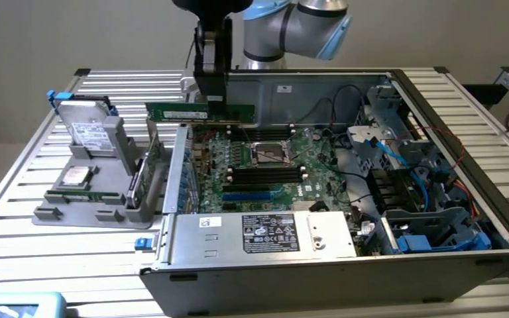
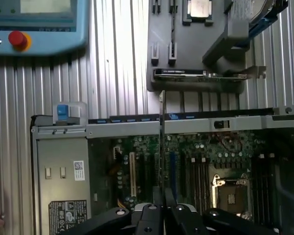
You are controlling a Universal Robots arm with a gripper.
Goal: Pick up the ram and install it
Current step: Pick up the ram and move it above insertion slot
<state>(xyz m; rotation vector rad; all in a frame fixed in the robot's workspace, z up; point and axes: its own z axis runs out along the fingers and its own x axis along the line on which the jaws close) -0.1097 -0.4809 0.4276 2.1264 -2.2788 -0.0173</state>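
**Green ram (image 1: 175, 111) clamped over the open case**

Nearest in the exterior view is a corner of a pale-blue teach pendant (image 1: 7, 305) on the slatted metal table (image 1: 16, 218). Next comes the computer case (image 1: 466, 199), lying open, with the silver power supply (image 1: 264, 233) along its front wall. Behind that lies the motherboard (image 1: 264, 165) with its CPU socket (image 1: 272, 154), and blue cables (image 1: 387, 156) crowd the exterior view's right. Outside the case, on the exterior view's left, a grey tray (image 1: 87, 199) holds an upright drive and a flat CPU. Farther back, the ram hangs level in the air over the rear part of the motherboard.

The wrist view shows the pendant's red stop button (image 2: 18, 39) and the ram edge-on, a thin line crossing the case wall. The exterior view gives the ram's broad face and the arm (image 1: 299, 26) above.

The gripper (image 1: 215, 109) has its fingers (image 2: 149, 218) drawn close together, pinching the ram near its middle.
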